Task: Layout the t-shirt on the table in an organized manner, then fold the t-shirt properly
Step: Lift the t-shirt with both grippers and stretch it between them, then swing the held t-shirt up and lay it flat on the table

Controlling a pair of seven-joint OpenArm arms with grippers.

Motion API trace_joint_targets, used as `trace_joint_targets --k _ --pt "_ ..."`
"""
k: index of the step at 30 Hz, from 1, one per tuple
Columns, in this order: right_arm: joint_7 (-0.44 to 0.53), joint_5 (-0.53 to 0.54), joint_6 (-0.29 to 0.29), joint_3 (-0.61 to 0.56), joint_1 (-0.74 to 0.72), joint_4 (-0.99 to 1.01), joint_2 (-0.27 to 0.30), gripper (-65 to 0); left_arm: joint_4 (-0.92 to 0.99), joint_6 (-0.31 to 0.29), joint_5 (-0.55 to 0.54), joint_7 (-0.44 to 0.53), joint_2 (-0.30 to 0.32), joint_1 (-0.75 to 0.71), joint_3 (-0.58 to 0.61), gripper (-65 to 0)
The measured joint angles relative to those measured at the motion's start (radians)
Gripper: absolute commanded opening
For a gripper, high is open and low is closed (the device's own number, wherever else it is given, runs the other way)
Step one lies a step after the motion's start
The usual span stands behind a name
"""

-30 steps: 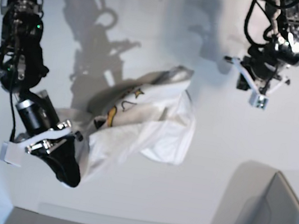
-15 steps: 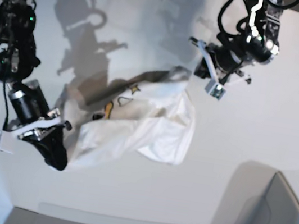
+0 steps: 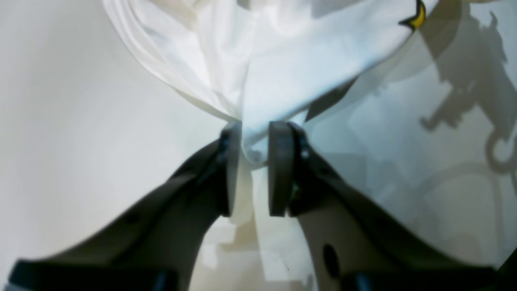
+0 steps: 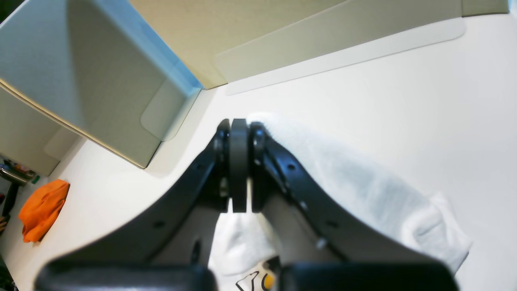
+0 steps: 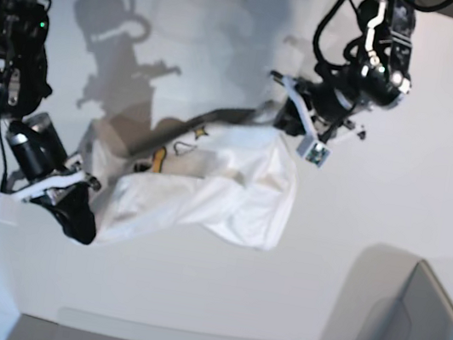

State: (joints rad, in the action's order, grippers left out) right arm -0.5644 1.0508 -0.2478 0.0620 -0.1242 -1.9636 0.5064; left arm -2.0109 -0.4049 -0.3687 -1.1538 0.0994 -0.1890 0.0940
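The white t-shirt (image 5: 217,177) lies crumpled mid-table (image 5: 383,160), with its print partly showing near the upper left. My right gripper (image 5: 80,220) is at the shirt's lower left corner; in the right wrist view it (image 4: 239,133) is shut, with white cloth (image 4: 363,190) bunched against and under its fingers. My left gripper (image 5: 290,120) sits at the shirt's upper right edge. In the left wrist view its jaws (image 3: 253,161) stand apart, and a fold of the shirt (image 3: 274,60) lies between the pads.
A grey box (image 5: 424,339) with a blue corner stands at the front right; it also shows in the right wrist view (image 4: 80,68). An orange object (image 4: 40,208) lies beyond the box. The box's grey wall runs along the bottom.
My left arm has come across from the right to the shirt's upper edge, and its jaws have parted around the cloth. My right gripper has dragged its corner leftward, stretching the shirt.
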Motion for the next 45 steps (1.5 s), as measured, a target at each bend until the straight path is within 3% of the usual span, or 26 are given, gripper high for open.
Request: trace_joint_targets --k 6,18,28,34,37,42,45 --pt "0.000 0.000 0.000 0.000 0.000 0.000 0.000 -65.0 0.000 0.000 0.000 -0.077 0.000 0.010 0.000 -44.2" --pt "-0.001 0.000 0.001 0.000 0.014 0.000 0.000 -65.0 0.106 0.000 0.001 -0.073 0.000 0.068 0.003 -44.1" --pt "0.000 0.000 0.001 0.000 0.014 0.000 0.023 -65.0 0.116 0.000 0.002 -0.061 0.002 0.092 0.032 -44.1" --pt "-0.005 0.000 0.000 0.000 0.031 -0.001 0.023 -65.0 0.243 -0.004 -0.010 0.031 -0.008 0.118 0.130 -44.5" --pt "0.010 0.000 0.003 0.000 0.040 -0.003 0.026 -65.0 0.261 -0.003 0.000 0.044 -0.001 0.111 0.126 -49.6" --pt "0.007 0.000 0.003 0.000 0.058 -0.007 0.026 -65.0 0.259 -0.001 0.001 0.056 0.003 0.120 0.119 -63.4" --pt "0.006 -0.001 0.003 0.000 0.064 -0.007 0.025 -65.0 0.259 -0.004 0.001 0.055 0.001 0.131 0.111 -65.0"
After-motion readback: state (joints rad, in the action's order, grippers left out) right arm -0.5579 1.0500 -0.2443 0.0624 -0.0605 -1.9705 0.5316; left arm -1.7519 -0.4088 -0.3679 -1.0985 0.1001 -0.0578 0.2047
